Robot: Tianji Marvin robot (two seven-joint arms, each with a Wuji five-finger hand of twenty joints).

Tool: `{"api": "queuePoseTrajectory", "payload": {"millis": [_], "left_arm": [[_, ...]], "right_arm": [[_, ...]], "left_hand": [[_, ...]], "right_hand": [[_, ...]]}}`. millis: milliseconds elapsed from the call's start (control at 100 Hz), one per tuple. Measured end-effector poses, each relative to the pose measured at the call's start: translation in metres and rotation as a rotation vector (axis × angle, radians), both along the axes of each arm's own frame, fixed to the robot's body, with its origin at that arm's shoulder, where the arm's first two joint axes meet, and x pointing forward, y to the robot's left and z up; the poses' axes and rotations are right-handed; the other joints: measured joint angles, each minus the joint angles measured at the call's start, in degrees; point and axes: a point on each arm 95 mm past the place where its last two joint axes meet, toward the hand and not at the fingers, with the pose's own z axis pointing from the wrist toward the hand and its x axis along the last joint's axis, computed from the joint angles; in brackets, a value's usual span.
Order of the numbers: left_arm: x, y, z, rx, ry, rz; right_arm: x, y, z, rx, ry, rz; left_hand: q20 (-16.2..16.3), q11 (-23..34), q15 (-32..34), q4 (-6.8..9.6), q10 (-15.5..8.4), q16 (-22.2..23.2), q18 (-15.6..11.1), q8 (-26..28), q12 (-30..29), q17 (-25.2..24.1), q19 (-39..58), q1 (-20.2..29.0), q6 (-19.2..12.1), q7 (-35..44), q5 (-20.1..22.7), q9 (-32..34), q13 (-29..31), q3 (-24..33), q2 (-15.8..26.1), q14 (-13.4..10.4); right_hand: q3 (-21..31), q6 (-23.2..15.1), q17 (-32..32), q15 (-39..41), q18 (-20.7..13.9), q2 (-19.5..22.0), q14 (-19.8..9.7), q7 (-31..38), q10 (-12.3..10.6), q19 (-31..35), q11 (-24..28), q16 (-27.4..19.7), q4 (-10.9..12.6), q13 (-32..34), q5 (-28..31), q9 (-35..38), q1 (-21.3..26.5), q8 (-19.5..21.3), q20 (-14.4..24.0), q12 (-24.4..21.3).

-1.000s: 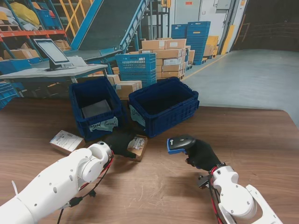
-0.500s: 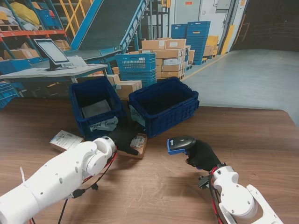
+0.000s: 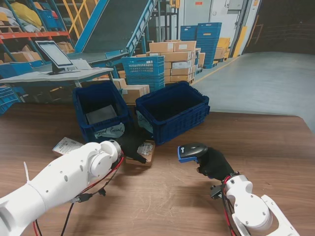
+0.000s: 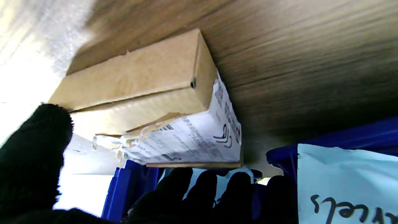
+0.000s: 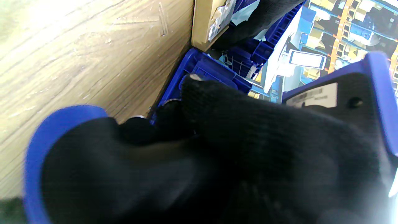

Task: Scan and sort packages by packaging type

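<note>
Risk: cardboard box (image 4: 140,93) held only at edges by left hand (image 3: 132,143), may slip. Right hand (image 3: 212,163) clamped on scanner (image 3: 191,151); you watch label angle.

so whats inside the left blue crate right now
Seen from the stand, the left blue crate holds one flat grey package on its floor. The near wall with its handwritten label hides the front strip of the floor, so anything there cannot be seen.
</note>
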Motion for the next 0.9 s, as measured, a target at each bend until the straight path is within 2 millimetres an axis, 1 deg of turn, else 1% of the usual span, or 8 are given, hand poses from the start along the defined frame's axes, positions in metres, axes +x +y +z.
{"api": "queuePoseTrajectory", "payload": {"millis": [130, 210, 410, 530, 580, 740, 840, 900], "left_arm": [[-0.006, 0.001, 0.000, 0.001, 0.001, -0.032], [-0.011, 0.002, 0.001, -0.009, -0.007, -0.056], [-0.028, 0.004, 0.001, -0.007, -0.041, -0.089], [-0.038, 0.004, 0.001, -0.007, -0.019, -0.105], [-0.043, 0.004, 0.004, 0.003, 0.012, -0.114], [-0.053, 0.006, 0.005, 0.021, 0.022, -0.155], [-0.057, 0.008, 0.005, 0.024, 0.040, -0.162], [-0.059, 0.009, 0.004, 0.030, 0.059, -0.168]], "right_arm": [[0.000, 0.000, 0.000, 0.001, 0.000, -0.001], [0.000, 0.000, 0.000, 0.003, 0.001, -0.002], [0.000, 0.000, 0.000, 0.004, -0.001, -0.002], [0.000, 0.000, 0.000, 0.004, -0.002, -0.003], [0.000, 0.000, 0.000, 0.003, -0.002, -0.003], [-0.001, -0.001, 0.000, 0.003, -0.007, -0.009], [-0.001, -0.001, 0.001, 0.004, -0.010, -0.013], [-0.001, 0.000, 0.001, 0.004, -0.012, -0.013]], "left_hand": [[0.0, 0.5, 1.3, 0.00, 0.0, 1.4, 0.3, 0.6, 0.9, 1.1, 1.4, 0.0, 0.1, -0.1, 2.3, 4.8, 4.2, 0.0, 0.0, 0.0], [0.0, 1.6, 2.4, -0.20, 0.0, 2.7, 0.6, 1.4, 2.0, 2.5, 3.8, 0.7, 0.1, 0.5, 4.7, 7.6, 7.0, 2.3, -3.1, 0.1], [4.2, 6.5, 3.9, -0.24, 0.0, 6.6, 1.2, 2.8, 4.7, 5.0, 11.1, 0.7, 0.1, 1.2, 6.2, 10.6, 12.6, 5.4, -4.1, 0.8], [5.1, 8.8, 3.9, -0.15, 0.0, 7.1, 1.4, 2.8, 4.8, 5.1, 12.0, 0.7, 0.2, 0.2, 5.9, 9.1, 12.4, 6.7, -4.1, 0.8], [5.1, 8.7, 3.4, 0.49, 0.0, 7.1, 1.4, 2.8, 4.4, 4.6, 12.0, 1.5, 0.4, -0.8, 5.3, 7.4, 11.6, 6.7, -4.2, 1.0], [5.1, 7.9, 2.6, 0.74, -0.1, 6.8, 1.4, 2.8, 2.3, 3.7, 9.9, 2.3, 0.7, -1.5, 3.8, 3.7, 8.9, 5.5, -3.5, 1.4], [5.1, 6.9, 1.9, 0.88, -0.2, 6.2, 1.4, 2.7, 1.6, 2.9, 8.6, 2.1, 0.7, -1.8, 1.4, 2.4, 7.4, 5.1, -2.9, 1.4], [4.4, 6.7, 1.1, 0.69, -0.2, 5.4, 1.4, 2.0, 1.3, 2.5, 7.3, 3.9, 1.4, -3.9, 0.0, 1.5, 5.9, 3.5, -3.6, 1.5]], "right_hand": [[0.0, 0.0, 0.0, 0.0, 0.0, 0.0, 0.0, 0.0, 0.0, 0.0, 0.0, 0.0, 0.0, 0.0, 0.0, 0.0, 0.0, 0.0, 0.0, 0.0], [0.0, 0.0, 0.0, 0.0, 0.0, 0.0, 0.0, 0.0, 0.0, 0.0, 0.0, 0.0, 0.0, 0.0, 0.0, 0.0, 0.0, 0.0, 0.0, 0.0], [0.0, 0.0, 0.0, 0.0, 0.0, 0.0, 0.0, 0.0, 0.0, 0.0, 0.0, 0.0, 0.0, 0.0, 0.0, 0.0, 0.0, 0.0, 0.0, 0.0], [0.0, 0.0, 0.0, 0.0, 0.0, 0.0, 0.0, 0.0, 0.0, 0.0, 0.0, 0.0, 0.0, 0.0, 0.0, 0.0, 0.0, 0.0, 0.0, 0.0], [0.0, 0.0, 0.0, 0.0, 0.0, 0.0, 0.0, 0.0, 0.0, 0.0, 0.0, 0.0, 0.0, 0.0, 0.0, 0.0, 0.0, 0.0, 0.0, 0.0], [0.0, 0.0, 0.0, 0.0, 0.0, 0.0, 0.0, 0.0, 0.0, 0.0, 0.0, 0.0, 0.0, 0.0, 0.0, 0.0, 0.0, 0.0, 0.0, 0.0], [0.0, 0.0, 0.0, 0.0, 0.0, 0.0, 0.0, 0.0, 0.0, 0.0, 0.0, 0.0, 0.0, 0.0, 0.0, 0.0, 0.0, 0.0, 0.0, 0.0], [0.0, 0.0, 0.0, 0.0, 0.0, 0.0, 0.0, 0.0, 0.0, 0.0, 0.0, 0.0, 0.0, 0.0, 0.0, 0.0, 0.0, 0.0, 0.0, 0.0]]}}
